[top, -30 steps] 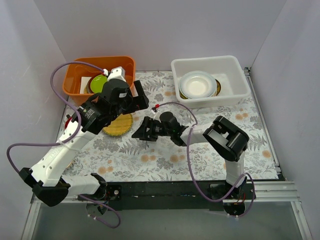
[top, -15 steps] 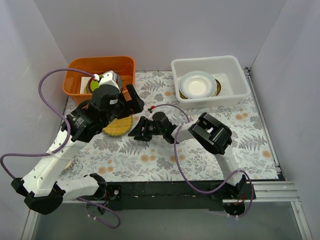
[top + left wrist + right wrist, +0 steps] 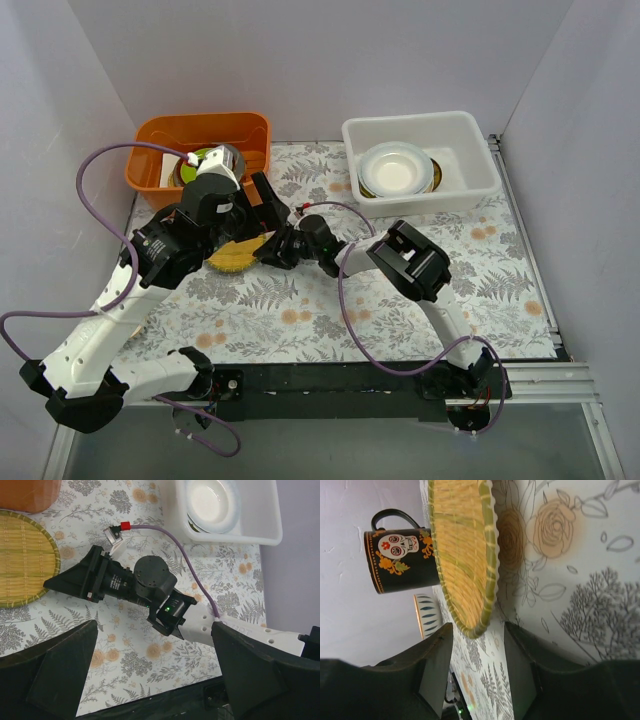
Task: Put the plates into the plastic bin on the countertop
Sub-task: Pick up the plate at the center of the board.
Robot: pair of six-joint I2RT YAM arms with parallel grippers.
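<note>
A woven straw-yellow plate (image 3: 235, 257) (image 3: 465, 555) lies on the countertop (image 3: 300, 310), partly under my left arm. My right gripper (image 3: 270, 249) (image 3: 477, 627) reaches it from the right, low over the surface. Its jaws stand either side of the plate's near rim, with gaps showing on both sides. My left gripper (image 3: 268, 198) (image 3: 154, 630) hovers wide open above the right wrist, holding nothing. The plastic bin (image 3: 470, 150) (image 3: 260, 525) at the back right holds stacked plates (image 3: 398, 170) (image 3: 212, 500), a white one on top.
An orange tub (image 3: 160, 140) at the back left holds a lime-green plate (image 3: 198, 163) on other dishes. Beyond the woven plate stand a dark mug with a skull design (image 3: 400, 560) and a striped bowl (image 3: 426, 615). Purple cables loop around both arms.
My right arm has stretched left until its jaws reached the woven plate's rim, and the jaws have narrowed. The left arm has shifted slightly and stays open.
</note>
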